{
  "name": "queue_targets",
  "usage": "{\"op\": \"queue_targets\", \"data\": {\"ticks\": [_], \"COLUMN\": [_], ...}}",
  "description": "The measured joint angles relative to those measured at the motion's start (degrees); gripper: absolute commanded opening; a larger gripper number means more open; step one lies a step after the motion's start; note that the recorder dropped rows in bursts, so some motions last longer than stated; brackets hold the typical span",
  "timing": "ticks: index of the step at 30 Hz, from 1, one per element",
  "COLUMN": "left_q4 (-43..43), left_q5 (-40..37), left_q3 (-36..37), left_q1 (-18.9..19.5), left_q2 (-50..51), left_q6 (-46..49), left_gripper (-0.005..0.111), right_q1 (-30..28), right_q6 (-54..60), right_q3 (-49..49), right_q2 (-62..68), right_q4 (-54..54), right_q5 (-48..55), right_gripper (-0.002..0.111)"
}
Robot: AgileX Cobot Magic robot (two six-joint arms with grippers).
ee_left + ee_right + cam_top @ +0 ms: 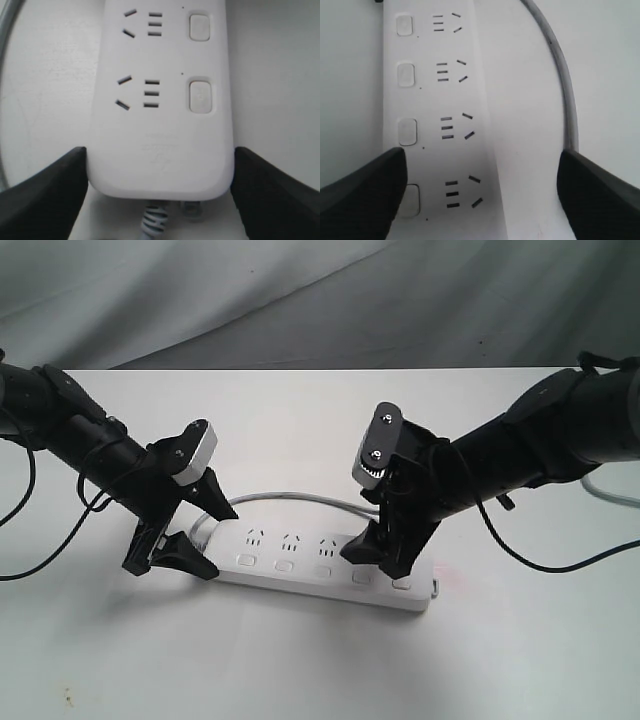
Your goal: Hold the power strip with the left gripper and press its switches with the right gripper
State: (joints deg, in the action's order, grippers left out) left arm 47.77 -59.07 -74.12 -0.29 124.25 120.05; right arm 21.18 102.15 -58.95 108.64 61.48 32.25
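Observation:
The white power strip (300,558) lies flat on the table, its row of switches (284,566) along the near edge. My left gripper (215,540) is shut on its cord end. In the left wrist view both black fingers (47,190) press against the sides of the power strip (160,125), below two switches (200,95). My right gripper (380,558) stands open over the strip's other end. In the right wrist view, one finger (365,195) partly covers a switch (412,200) and the other finger is off the power strip (435,100), over the table by the grey cord (565,90).
The grey cord (300,497) loops behind the strip on the white table (300,670). Black cables hang off both arms, on the right (560,565) and on the left (40,560). A grey cloth (300,300) hangs behind the table.

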Motion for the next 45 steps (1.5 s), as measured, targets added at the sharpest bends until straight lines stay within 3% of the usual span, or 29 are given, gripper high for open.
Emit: {"op": "queue_targets", "data": {"ticks": [15,45], "left_q4": [0.0,0.49], "left_q5": [-0.08,0.13], "left_q3": [0.0,0.0], "left_q1": [0.0,0.0], "left_q2": [0.0,0.0], "left_q6": [0.0,0.0], "left_gripper": [0.047,0.047], "right_q1": [-0.14,-0.14], "right_q6": [5.13,4.33], "right_q3": [1.77,1.77], "right_q2": [0.0,2.04], "right_q4": [4.24,4.31], "right_q5": [-1.45,-2.7], "right_gripper": [0.075,0.075]}}
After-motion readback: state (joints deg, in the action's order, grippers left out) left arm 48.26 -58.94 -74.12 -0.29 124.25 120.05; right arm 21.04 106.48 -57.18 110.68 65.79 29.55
